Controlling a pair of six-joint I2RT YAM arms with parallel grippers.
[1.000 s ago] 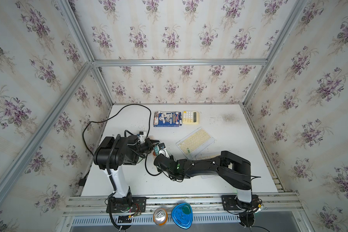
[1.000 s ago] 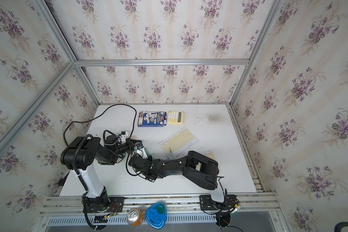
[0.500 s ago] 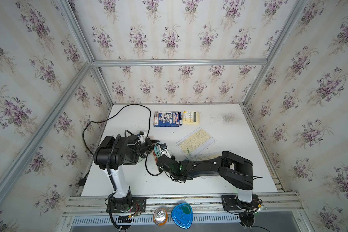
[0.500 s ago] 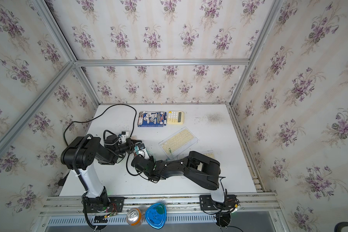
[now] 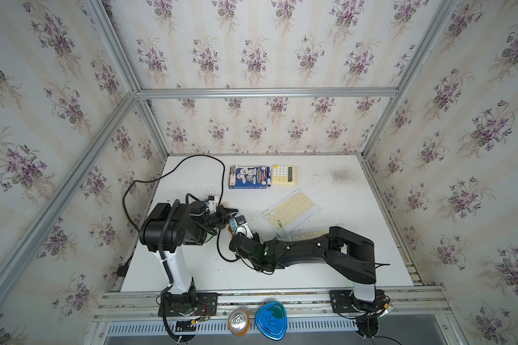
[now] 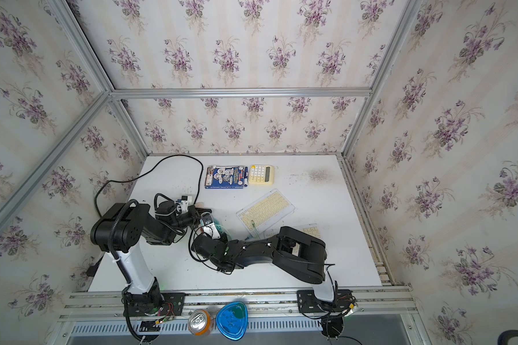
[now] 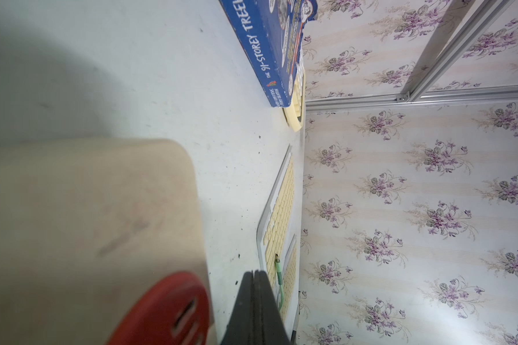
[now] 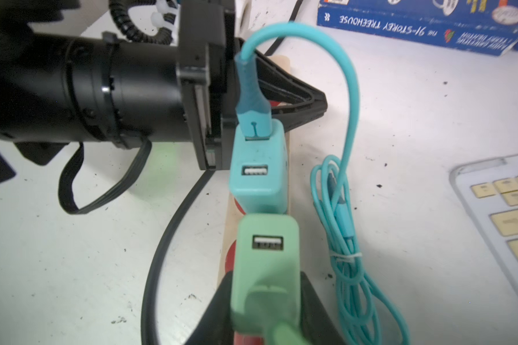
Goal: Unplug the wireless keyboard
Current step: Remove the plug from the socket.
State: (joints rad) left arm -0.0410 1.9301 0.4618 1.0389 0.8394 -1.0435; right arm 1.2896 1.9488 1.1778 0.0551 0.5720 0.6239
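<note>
Right pincer (image 8: 265, 274) gripping green charger (image 8: 265, 260) between part-open jaws. Charger sitting on beige power strip (image 7: 87, 224), in line with teal charger (image 8: 257, 167); prongs in or out, can't tell. Left pincer (image 7: 256, 283) fully closed, holding nothing, tip over strip, probably bracing. Wireless keyboard (image 5: 290, 208) lying flat mid-counter (image 5: 192, 268), long axis running diagonally, near-left to far-right. Green cable (image 7: 278, 277) lying across its keys, metal tip showing bare, so keyboard end looking free. Judging charger pull-out remaining.
</note>
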